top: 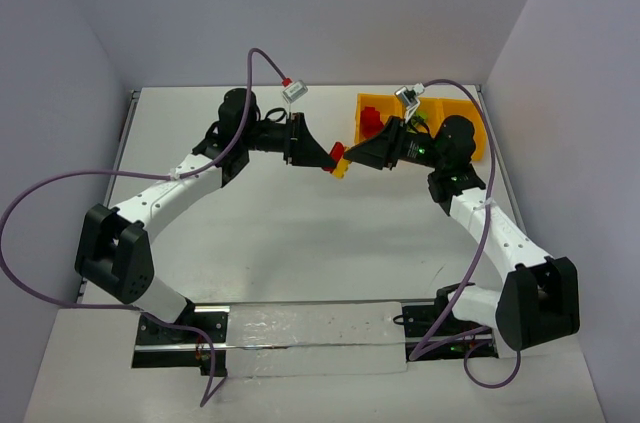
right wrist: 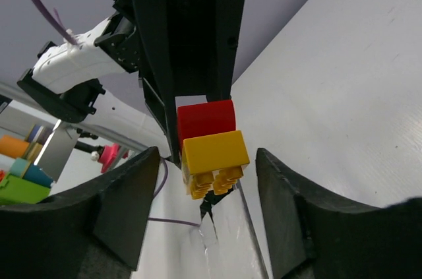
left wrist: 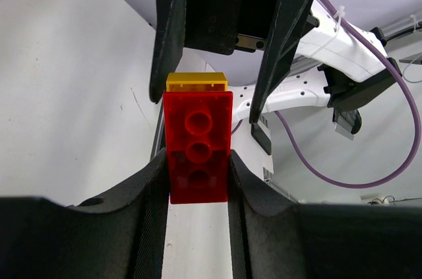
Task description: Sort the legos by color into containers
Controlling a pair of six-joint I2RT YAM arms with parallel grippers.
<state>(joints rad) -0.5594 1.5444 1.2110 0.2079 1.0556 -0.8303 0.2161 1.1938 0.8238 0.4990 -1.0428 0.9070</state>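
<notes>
Step in hand, as judged: splitting a stacked two-colour pair so that each half can go to its own compartment.

Location: the pair hangs in the air over the white tabletop (top: 260, 243), just off the end of the orange-yellow three-compartment plastic tray (top: 372, 101) that faces the left arm. It does not touch the tray.

State of the left hand (top: 320, 155): clamped tight on the small red plastic brick (left wrist: 198, 150), with a finger pressed against each long side. The small yellow plastic brick (right wrist: 214, 154) is stuck to the red one's broad face, on the side toward the right hand.

State of the right hand (top: 358, 155): part open. Its fingers straddle the yellow brick with a gap on each side, and it holds nothing.

To do this step well, the yellow brick should sit centred between the right fingers. They should bite on its flat sides only, clear of the red one. A tilting peel looks safer than a straight pull, with the left grip kept firm. One risk is the yellow brick popping loose and dropping to the tabletop.

Containers: the tray's end compartment nearest the pair holds red bricks (top: 370, 121), but their number cannot be read. The other two compartments are mostly hidden behind the right arm. A fleck of green shows near the middle one, and it cannot be told whether that is a brick.
</notes>
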